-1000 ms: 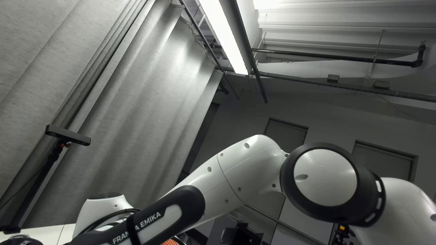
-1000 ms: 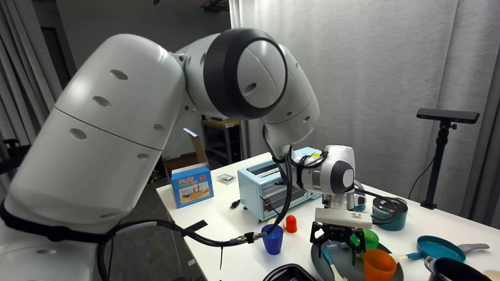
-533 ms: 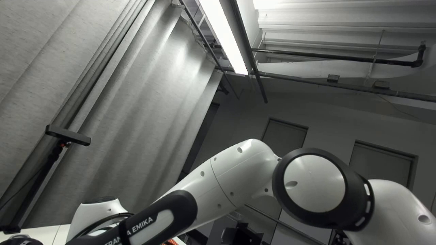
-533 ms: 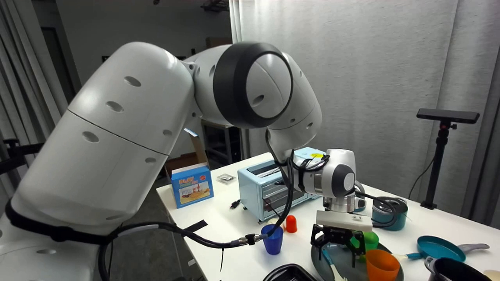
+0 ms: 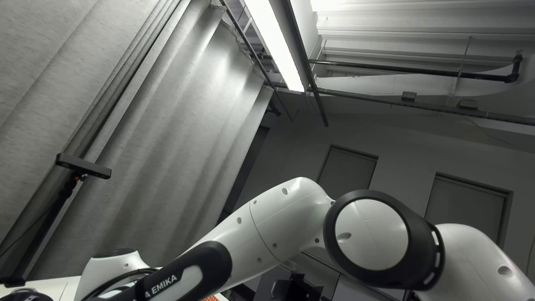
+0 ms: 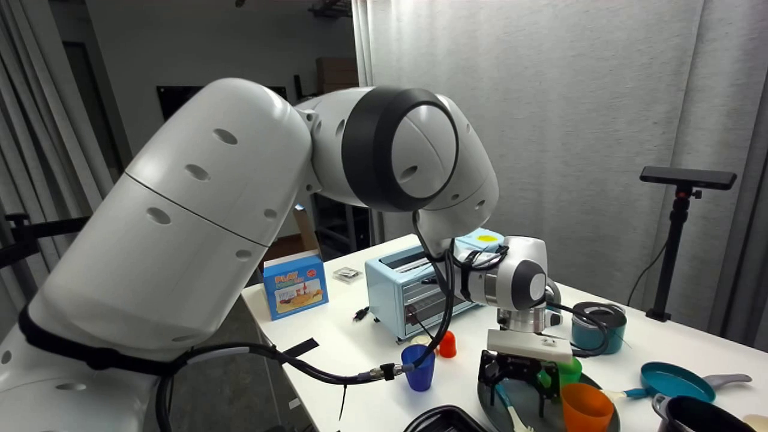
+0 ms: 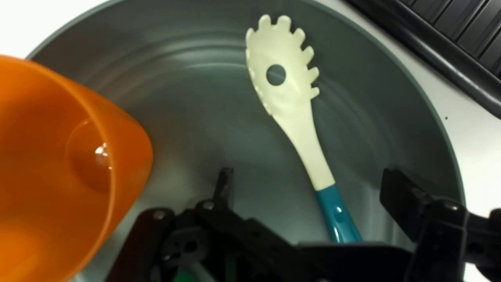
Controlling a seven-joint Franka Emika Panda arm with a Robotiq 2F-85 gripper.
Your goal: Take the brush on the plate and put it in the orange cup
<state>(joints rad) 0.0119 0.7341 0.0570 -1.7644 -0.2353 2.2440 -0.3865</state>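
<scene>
The brush is a cream pasta-server-shaped utensil (image 7: 280,78) with a teal handle. It lies on the dark grey plate (image 7: 203,113), its toothed head away from my gripper. My gripper (image 7: 309,174) is open, one finger on each side of the teal handle, touching neither side; the handle's end is hidden behind the gripper. In an exterior view the gripper (image 6: 517,408) points down over the plate (image 6: 487,403), with the utensil (image 6: 507,401) between its fingers. The orange cup (image 6: 588,408) stands on the plate beside the gripper; it also shows in the wrist view (image 7: 135,147).
A green cup (image 6: 569,371) is behind the gripper at the plate. A black tray (image 6: 444,420) lies close to the plate. A blue cup (image 6: 420,369), toaster oven (image 6: 414,300), teal pan (image 6: 675,381) and dark pot (image 6: 699,414) stand around on the white table.
The arm has come down and forward, and the open gripper has sunk slightly toward the plate. The orange cup has shifted slightly to the right in an exterior view.
</scene>
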